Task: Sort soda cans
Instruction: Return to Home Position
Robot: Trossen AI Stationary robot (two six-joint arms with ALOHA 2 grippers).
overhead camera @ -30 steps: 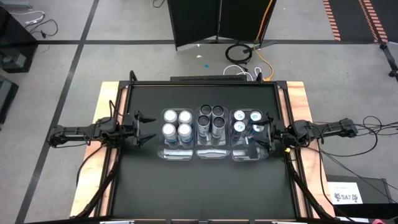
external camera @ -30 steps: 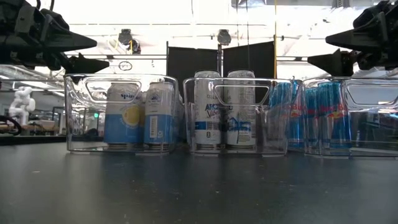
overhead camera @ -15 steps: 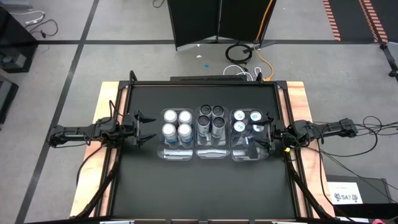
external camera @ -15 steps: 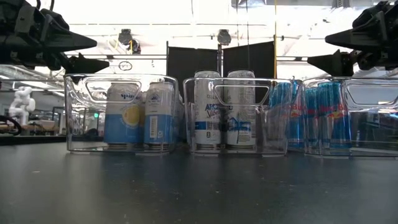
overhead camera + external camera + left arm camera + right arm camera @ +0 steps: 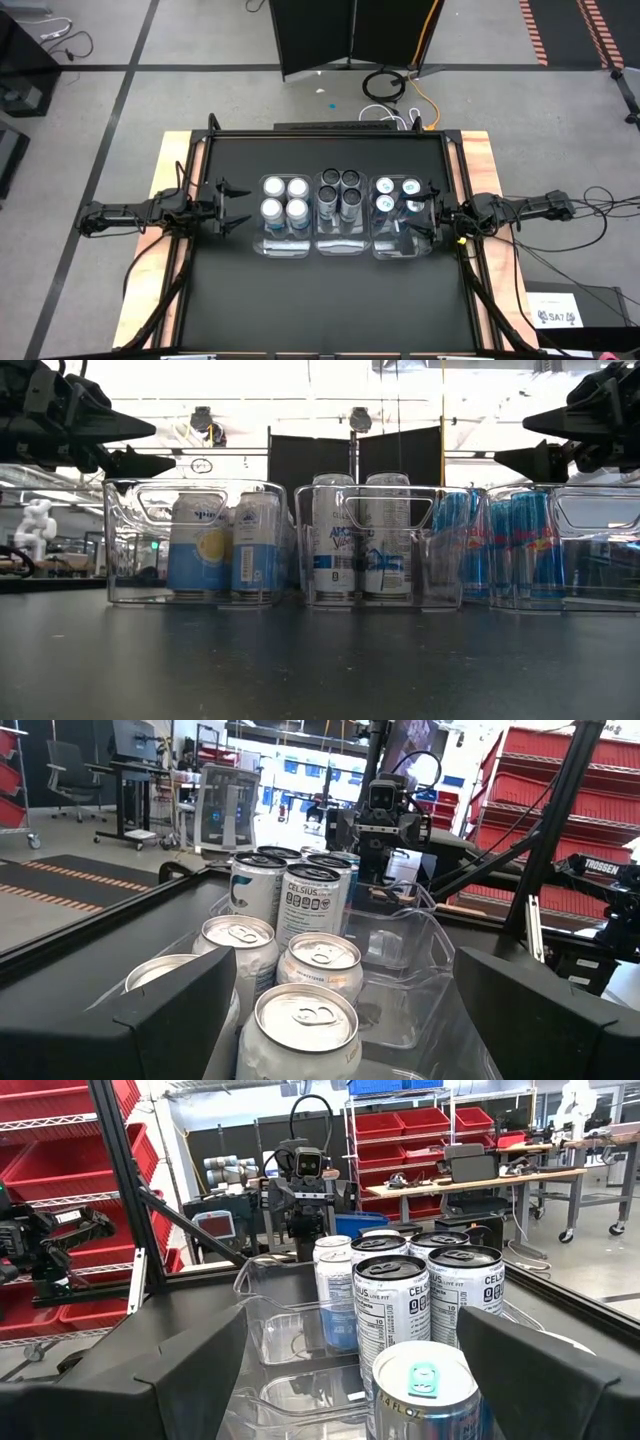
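- The left gripper [image 5: 238,207] hangs over the table's left side. Its fingers [image 5: 170,1015] are spread wide with nothing between them, and they point across at the bins.
- It sits just beside the outer wall of the left bin [image 5: 285,246]. In the low view it is a little higher than the rim.
- The right gripper [image 5: 422,212] mirrors it on the table's right side. It is also spread wide and empty, and it faces the left gripper.
- Its fingertips hang over the right bin [image 5: 398,248], also above rim height.
- The left bin holds four silver-topped cans [image 5: 273,208], upright, two by two. In the low view their sides are white and pale blue with a yellow patch.
- The centre bin [image 5: 340,243] holds four dark-topped cans [image 5: 350,196] with white sides. They stand upright in the far part of the bin, and the near part is bare.
- The right bin holds four teal-tabbed cans [image 5: 385,204] with blue sides, upright, again two by two.
- Every can in view stands inside a bin.
- The three clear bins stand in a row across the middle of the black table [image 5: 320,300]. They are close side by side, but whether their walls touch cannot be told.
- Beyond the table's far edge stands a dark panel [image 5: 350,35]. A coiled cable [image 5: 385,85] lies on the floor near it.
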